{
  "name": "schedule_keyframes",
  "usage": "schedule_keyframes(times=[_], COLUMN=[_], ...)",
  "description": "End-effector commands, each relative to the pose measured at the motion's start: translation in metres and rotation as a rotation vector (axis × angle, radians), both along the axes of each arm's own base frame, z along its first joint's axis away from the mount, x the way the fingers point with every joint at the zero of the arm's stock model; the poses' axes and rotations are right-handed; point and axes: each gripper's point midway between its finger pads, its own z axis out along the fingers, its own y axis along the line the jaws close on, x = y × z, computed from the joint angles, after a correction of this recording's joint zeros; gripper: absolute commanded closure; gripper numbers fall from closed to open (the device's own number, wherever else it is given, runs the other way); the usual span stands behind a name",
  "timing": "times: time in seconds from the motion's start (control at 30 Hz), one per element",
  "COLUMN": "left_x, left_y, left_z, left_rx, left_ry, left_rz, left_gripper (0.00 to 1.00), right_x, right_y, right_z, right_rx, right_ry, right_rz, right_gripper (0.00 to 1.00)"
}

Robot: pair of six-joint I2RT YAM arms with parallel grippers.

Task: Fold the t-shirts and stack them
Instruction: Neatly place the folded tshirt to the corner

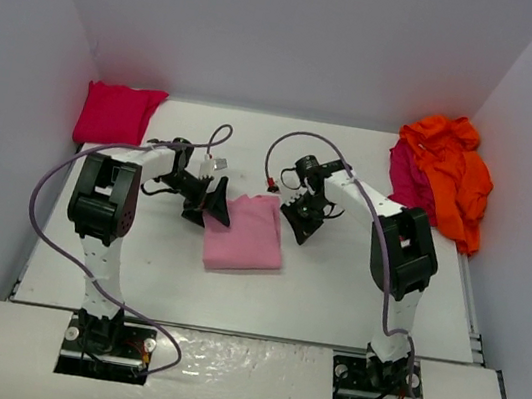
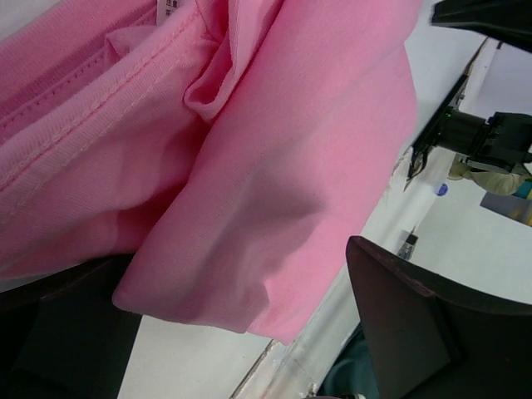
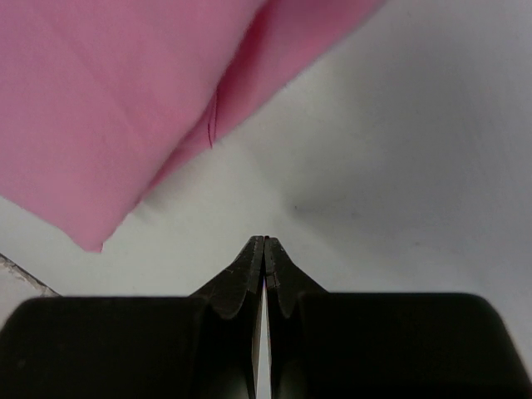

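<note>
Left hand [image 1: 209,203] stands with its jaws wide apart at the left edge of the light pink t-shirt [image 1: 245,233]; cloth lies in the gap between them, not pinched. Right hand [image 3: 263,243] has its jaws pressed together on nothing, just beside the shirt's far right corner and apart from the cloth. The pink shirt lies mid-surface as a folded rectangle, though the left wrist view shows a loose ruck near a stitched seam, so its fold looks nearly done rather than finished. A red t-shirt [image 1: 116,113] lies folded in the far left corner. The bright orange t-shirt [image 1: 448,168] and the dark crimson t-shirt [image 1: 406,176] sit heaped and unfolded at the far right by the wall. By this reckoning two shirts are yet to fold and nothing is stacked. The white surface [image 1: 332,291] shows open room in front of the pink shirt and between it and the heap; walls [image 1: 302,33] close three sides.
</note>
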Motion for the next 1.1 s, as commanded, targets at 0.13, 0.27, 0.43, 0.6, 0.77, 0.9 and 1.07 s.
schedule_keyframes(times=[0.13,0.27,0.43,0.6,0.77,0.9,1.07], left_x=[-0.002,-0.003,-0.003,-0.004,0.002,0.019,0.06], left_y=[-0.003,-0.008,-0.018,-0.026,-0.024,-0.001,0.054], left_z=[-0.04,-0.043,-0.046,-0.05,-0.044,-0.026,0.01], left_rx=[0.097,0.085,0.067,0.104,0.129,0.242,0.519], left_ry=[0.004,0.018,0.029,0.016,-0.051,-0.18,-0.38], left_rz=[-0.068,-0.08,-0.108,-0.145,-0.149,-0.124,-0.13], left_gripper=[0.03,0.05,0.52,1.0,1.0,1.0,1.0], right_x=[-0.015,-0.03,-0.044,-0.045,-0.041,-0.024,0.019], right_y=[0.04,0.055,0.068,0.068,0.063,0.053,0.025], right_z=[-0.028,-0.037,-0.041,-0.043,-0.039,-0.014,0.042], right_rx=[0.0,0.003,-0.003,-0.009,-0.022,-0.013,0.046], right_ry=[0.094,0.131,0.147,0.15,0.123,0.036,-0.118], right_rz=[0.066,0.123,0.188,0.198,0.2,0.173,0.06], right_gripper=[1.0,1.0,1.0,1.0,1.0,1.0,1.0])
